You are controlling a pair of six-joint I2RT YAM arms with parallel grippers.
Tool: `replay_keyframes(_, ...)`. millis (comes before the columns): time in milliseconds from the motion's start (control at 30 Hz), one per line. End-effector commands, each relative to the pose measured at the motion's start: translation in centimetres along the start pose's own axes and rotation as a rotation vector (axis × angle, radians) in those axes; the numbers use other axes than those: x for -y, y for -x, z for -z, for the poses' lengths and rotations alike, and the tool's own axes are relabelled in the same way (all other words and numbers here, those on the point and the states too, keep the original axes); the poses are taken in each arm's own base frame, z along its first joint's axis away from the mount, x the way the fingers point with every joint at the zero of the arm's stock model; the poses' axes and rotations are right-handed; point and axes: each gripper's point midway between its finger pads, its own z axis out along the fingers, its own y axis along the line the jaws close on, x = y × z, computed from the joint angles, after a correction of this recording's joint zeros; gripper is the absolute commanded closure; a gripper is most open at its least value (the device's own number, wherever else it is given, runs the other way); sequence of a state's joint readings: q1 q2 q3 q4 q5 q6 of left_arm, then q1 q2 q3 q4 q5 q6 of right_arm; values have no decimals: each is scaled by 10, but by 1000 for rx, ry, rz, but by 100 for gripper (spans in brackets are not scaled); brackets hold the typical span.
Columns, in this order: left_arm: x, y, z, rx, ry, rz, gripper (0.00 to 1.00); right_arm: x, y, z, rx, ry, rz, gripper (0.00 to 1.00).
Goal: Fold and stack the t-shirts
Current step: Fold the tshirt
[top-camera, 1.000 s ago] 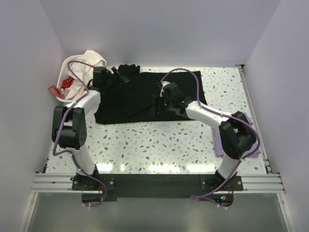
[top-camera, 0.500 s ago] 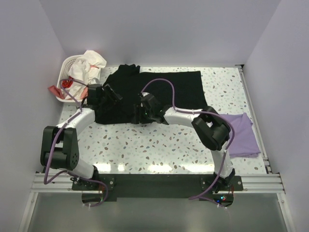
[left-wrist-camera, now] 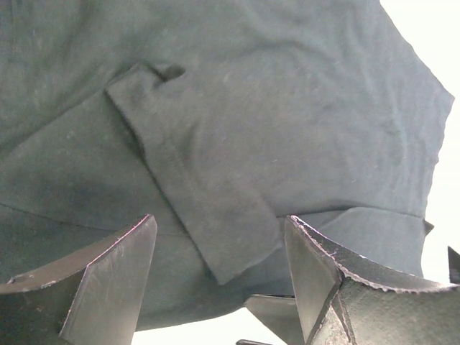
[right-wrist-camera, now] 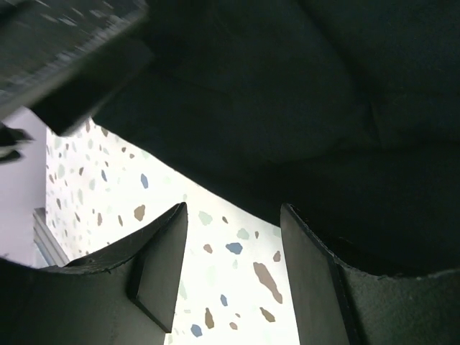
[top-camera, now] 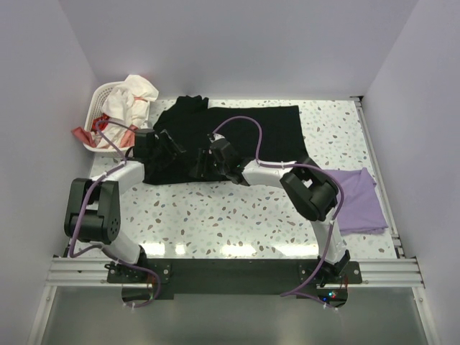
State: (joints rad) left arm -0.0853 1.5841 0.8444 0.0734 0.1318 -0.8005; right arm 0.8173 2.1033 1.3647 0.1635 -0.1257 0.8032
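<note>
The black tee (top-camera: pixel 266 133) lies spread flat across the back of the table. The lavender tee (top-camera: pixel 357 198) lies folded at the right edge. My left gripper (top-camera: pixel 171 148) is open over the black tee's left side. In the left wrist view the gripper (left-wrist-camera: pixel 219 224) is empty, with a sleeve flap (left-wrist-camera: pixel 194 194) of the tee (left-wrist-camera: pixel 302 108) lying between the jaws. My right gripper (top-camera: pixel 196 165) is open at the tee's near hem. In the right wrist view the gripper (right-wrist-camera: pixel 231 215) is empty over bare table, with the black cloth (right-wrist-camera: pixel 287 108) just beyond.
A white laundry basket (top-camera: pixel 98 115) with white and red cloth stands at the back left corner. The speckled table (top-camera: pixel 237 215) shows in front of the black tee. Walls close in on the left, back and right.
Both grippers have moved from the tee's back and middle to its near-left part. The right arm swung left and uncovered the lavender tee. Both stay open.
</note>
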Motion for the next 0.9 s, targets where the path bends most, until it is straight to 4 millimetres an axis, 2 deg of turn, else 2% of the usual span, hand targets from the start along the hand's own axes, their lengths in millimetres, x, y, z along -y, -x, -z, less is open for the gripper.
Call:
replay_keyframes(0,1,2,-7,10,-33,-9,23,-34,28,10,80,90,-14,42)
replay_keyframes(100,2,-1,-10,2,-43,3,23,-32,33,15,102,73,-12,42)
replay_keyframes(233,4,-3,-18,-9,-59,13,23,-27,31,5,84,51,-4,42)
replay_keyframes(500,3,-3,-29,-24,-50,22,23,-26,40,-7,92,37,-10,42)
replay_keyframes(867,8,0,-41,-33,-63,37,23,-13,36,-9,78,2,-2,41)
